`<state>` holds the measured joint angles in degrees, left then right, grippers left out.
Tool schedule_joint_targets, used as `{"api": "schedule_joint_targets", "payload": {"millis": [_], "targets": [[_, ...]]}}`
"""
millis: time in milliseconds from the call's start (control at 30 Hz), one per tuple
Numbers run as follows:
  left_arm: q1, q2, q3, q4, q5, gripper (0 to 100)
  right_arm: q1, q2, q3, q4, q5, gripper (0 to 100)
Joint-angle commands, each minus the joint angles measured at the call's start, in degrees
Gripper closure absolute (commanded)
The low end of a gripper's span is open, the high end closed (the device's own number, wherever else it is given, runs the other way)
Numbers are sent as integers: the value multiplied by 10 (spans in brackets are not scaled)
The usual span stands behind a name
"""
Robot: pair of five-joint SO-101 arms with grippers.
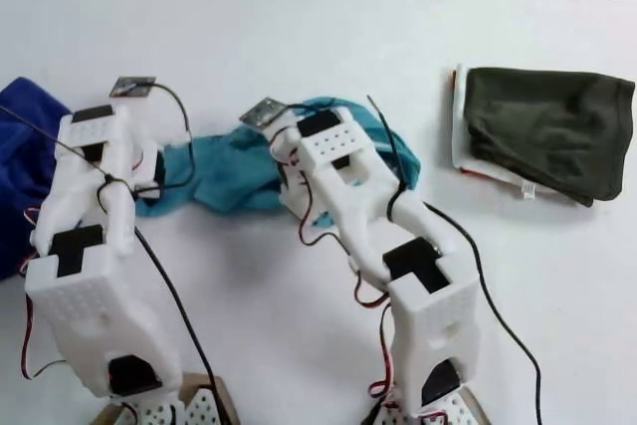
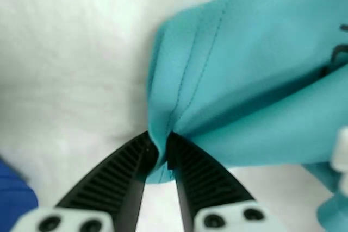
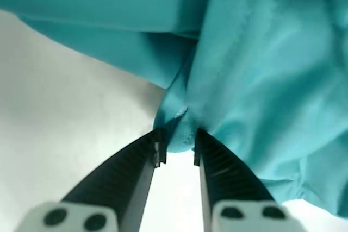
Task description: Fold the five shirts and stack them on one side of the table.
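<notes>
We count two arms and five garments on the white table: one teal shirt, one blue shirt, and one folded dark green shirt lying on one white garment whose edge peeks out on the side facing the teal shirt, with one red-orange garment showing under the white one. The teal shirt lies crumpled and unfolded near the middle; the blue shirt sits bunched just beyond its left end, and the green-on-white pile lies well apart from its right end. From above, the left arm stands over the teal shirt's left end and the right arm over its right part, both covering their own pincers. The wrist views supply what that hides: the left gripper has its jaws pressed nearly together on a stitched fold at the teal shirt's edge, with a scrap of blue in the corner, while the right gripper holds a small bunch of the same teal cloth between jaws a little way apart.
</notes>
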<state>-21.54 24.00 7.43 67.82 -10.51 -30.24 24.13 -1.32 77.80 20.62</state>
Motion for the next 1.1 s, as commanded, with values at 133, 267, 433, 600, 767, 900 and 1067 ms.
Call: {"api": "schedule_joint_targets", "payload": {"millis": [133,267,433,600,767,900,1067], "targets": [[1,3,-8,-12,0,973,12,-78,-19,18,-3,903],[1,3,-9,-12,0,973,-4,-89,-17,26,-4,861],[1,3,-9,-12,1,973,-27,-65,-11,26,-3,768],[1,3,-9,-12,1,973,-56,-4,-11,26,-4,766],[1,3,-9,-12,0,973,-69,23,-14,25,-4,766],[1,3,-9,-12,0,973,-62,26,-11,13,-3,766],[1,3,-9,-12,0,973,-34,26,-13,3,-1,848]]}}
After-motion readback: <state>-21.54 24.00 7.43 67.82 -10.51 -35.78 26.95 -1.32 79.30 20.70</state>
